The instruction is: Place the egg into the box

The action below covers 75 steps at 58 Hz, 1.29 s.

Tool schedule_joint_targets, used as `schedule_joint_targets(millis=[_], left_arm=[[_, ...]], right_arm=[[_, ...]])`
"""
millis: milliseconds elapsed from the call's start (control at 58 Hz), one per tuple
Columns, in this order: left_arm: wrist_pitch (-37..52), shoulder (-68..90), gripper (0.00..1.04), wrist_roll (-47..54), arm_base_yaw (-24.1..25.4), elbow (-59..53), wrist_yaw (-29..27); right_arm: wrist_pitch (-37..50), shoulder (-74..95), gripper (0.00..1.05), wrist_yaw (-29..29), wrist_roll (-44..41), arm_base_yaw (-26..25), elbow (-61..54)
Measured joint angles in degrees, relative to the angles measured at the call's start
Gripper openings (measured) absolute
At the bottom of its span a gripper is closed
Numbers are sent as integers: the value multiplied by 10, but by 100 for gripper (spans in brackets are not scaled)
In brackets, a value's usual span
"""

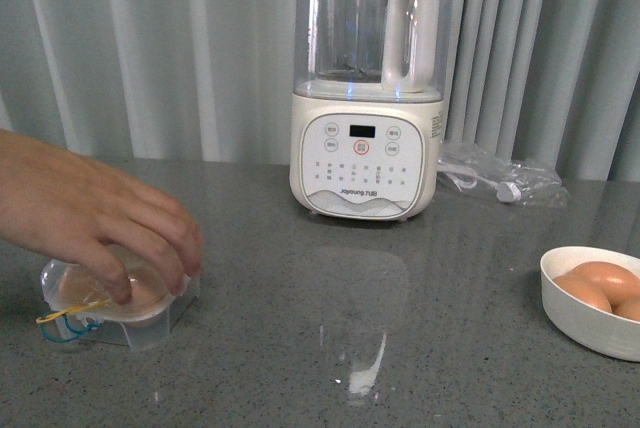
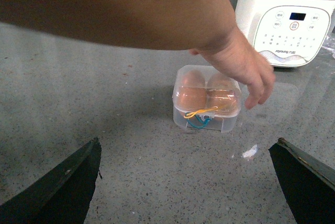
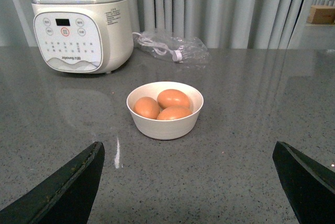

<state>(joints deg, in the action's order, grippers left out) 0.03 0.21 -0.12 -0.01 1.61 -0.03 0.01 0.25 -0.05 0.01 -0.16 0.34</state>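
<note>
The clear plastic box (image 1: 150,323) (image 2: 207,98) sits on the grey counter at the front left, lid down, with brown eggs (image 2: 192,97) inside and yellow and blue elastic loops (image 2: 201,115) at its front. A person's hand (image 1: 95,223) (image 2: 241,64) rests over it. Three brown eggs (image 3: 166,104) (image 1: 600,286) lie in a round white bowl (image 3: 165,124) (image 1: 585,323) at the right. My left gripper (image 2: 186,182) is open, short of the box. My right gripper (image 3: 188,182) is open, short of the bowl. Neither arm shows in the front view.
A cream blender (image 1: 367,88) (image 3: 81,22) stands at the back middle of the counter. A clear bag with a cable (image 1: 500,178) (image 3: 170,47) lies to its right. Curtains hang behind. A white smear (image 1: 365,373) marks the counter in front.
</note>
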Motion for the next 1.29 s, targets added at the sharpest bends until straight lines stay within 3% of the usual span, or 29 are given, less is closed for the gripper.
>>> schedule_joint_targets(millis=[1293], left_arm=[[0, 0, 98, 0, 0, 0, 0]], right_arm=[[0, 0, 97, 0, 0, 0, 0]])
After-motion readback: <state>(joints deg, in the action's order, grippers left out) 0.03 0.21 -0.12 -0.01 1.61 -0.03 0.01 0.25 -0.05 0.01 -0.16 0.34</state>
